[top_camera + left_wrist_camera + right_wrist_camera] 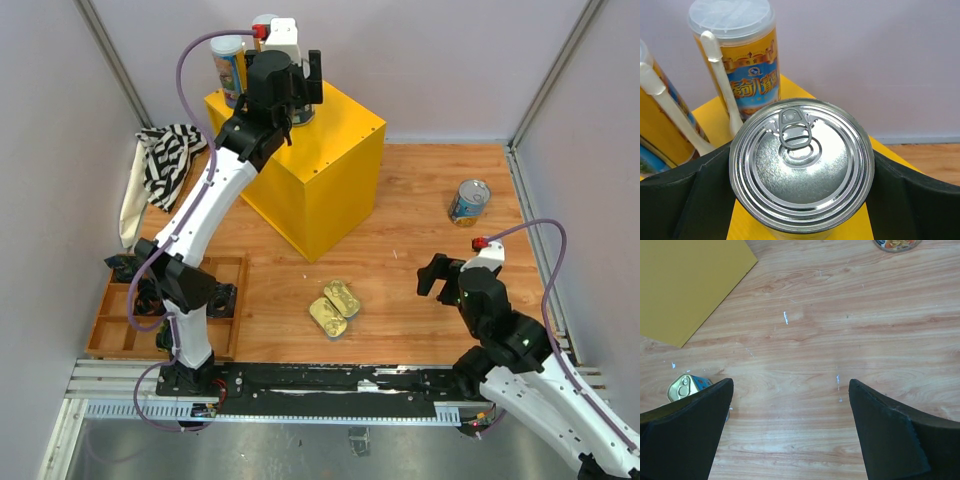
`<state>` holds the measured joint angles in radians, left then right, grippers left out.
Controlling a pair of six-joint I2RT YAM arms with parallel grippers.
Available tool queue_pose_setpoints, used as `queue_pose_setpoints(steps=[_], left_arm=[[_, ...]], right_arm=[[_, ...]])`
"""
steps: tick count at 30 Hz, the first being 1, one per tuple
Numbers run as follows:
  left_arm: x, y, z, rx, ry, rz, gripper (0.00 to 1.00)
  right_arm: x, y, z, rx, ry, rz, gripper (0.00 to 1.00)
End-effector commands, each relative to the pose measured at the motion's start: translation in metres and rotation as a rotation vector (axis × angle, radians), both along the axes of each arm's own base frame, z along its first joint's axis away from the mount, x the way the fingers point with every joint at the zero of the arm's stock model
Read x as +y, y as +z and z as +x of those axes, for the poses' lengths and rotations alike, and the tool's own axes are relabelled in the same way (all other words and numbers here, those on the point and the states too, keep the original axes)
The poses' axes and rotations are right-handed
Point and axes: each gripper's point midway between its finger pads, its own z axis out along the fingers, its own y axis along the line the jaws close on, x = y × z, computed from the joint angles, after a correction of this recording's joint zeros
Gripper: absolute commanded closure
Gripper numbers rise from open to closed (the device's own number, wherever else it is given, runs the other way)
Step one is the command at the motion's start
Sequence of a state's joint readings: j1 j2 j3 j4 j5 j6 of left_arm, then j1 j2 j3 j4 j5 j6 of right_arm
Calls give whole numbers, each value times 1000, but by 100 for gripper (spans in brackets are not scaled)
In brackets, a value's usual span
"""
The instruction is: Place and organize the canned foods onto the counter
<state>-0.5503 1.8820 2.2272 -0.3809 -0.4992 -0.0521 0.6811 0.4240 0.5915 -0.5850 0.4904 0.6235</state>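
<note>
The yellow counter (330, 190) was seen at 12 o'clock on the table (400, 300). Over its top, the left gripper (801, 195) was clamped on a silver-topped can (802, 160), its jaws pressed to both sides. The right gripper (790, 425) was held spread wide above bare wood at 4 o'clock. Two tall cans (737, 60) were stood at the counter's far edge. A blue-labelled can (469, 202) was spotted on the table at the counter's 3 o'clock, and two gold tins (342, 297), touching each other, at its 6 o'clock.

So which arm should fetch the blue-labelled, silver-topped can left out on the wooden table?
Probably right. The right pincer is open, empty and on the same side as that blue-labelled can; the left pincer is up on the yellow box-shaped counter, clamped round another silver-topped can.
</note>
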Motion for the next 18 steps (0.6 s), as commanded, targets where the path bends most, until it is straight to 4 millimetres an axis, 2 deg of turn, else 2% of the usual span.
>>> queue_pose_setpoints(steps=[1,9,18], left_arm=[[-8,30,12,-111,-23,-100,95],[-12,13,26,-89,-27,-100,93],[-13,1,33,-75,-29,-93,92]], right_arm=[[2,0,5,-16,8,-28,1],[3,-3,7,-9,20,-57,1],[5,-6,7,4,37,-71,1]])
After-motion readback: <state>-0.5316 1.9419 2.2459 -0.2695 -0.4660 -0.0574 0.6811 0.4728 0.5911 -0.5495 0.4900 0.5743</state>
